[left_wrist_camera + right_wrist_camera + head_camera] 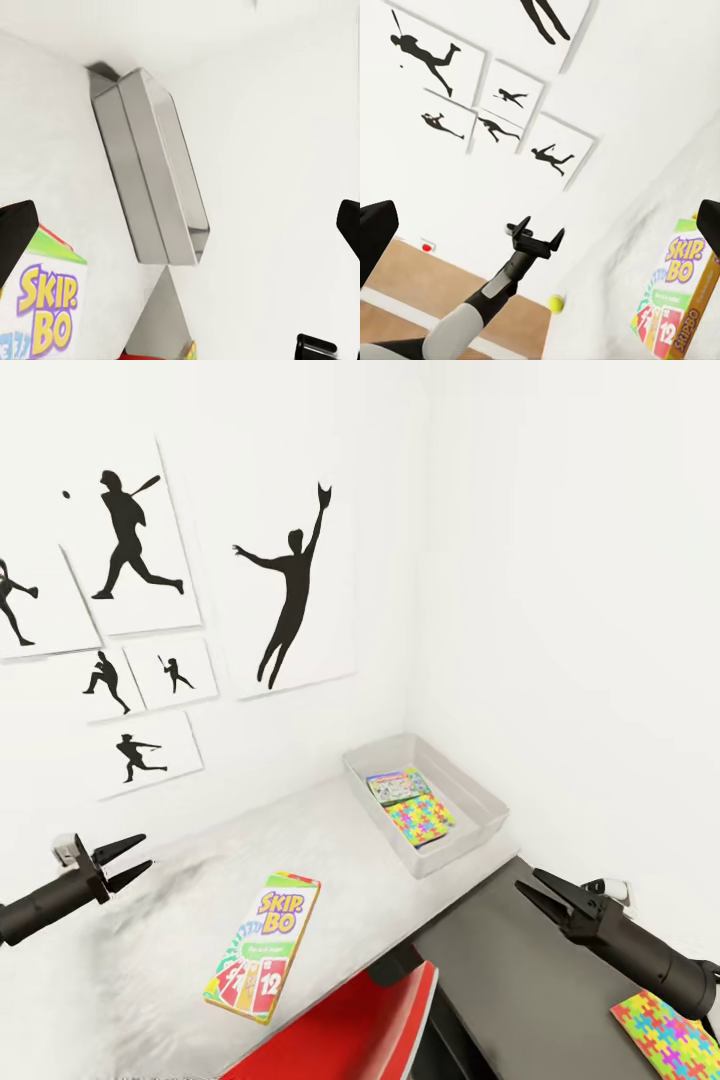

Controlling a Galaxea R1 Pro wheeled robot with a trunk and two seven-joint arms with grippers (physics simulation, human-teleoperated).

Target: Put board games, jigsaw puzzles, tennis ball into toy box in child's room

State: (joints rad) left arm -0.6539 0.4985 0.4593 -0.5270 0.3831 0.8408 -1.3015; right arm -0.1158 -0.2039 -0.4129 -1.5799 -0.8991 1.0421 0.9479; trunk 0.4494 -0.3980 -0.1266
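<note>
Toy box (pixel 470 785), far right on the surface (pixel 180 920), holds a puzzle (pixel 420 818) and a printed box (pixel 397 785); the Skip-Bo game (pixel 263 948), tennis ball (pixel 556 302) and second puzzle (pixel 672 1038) wait outside. Left claw (pixel 135 860) and right claw (pixel 530 888) gape apart, empty.

table (pixel 200 880) mottled sheen | toy box (pixel 470 785) smooth grey plastic | fingers (pixel 125 848) matt blk

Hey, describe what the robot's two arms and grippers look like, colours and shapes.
Both arms are dark, near-black rounded cylinders. The left gripper and the right gripper each end in two black, tapered, pointed fingers. Each wrist carries a small light grey block. Seen from the right wrist camera, the left arm's upper section is light grey.
</note>
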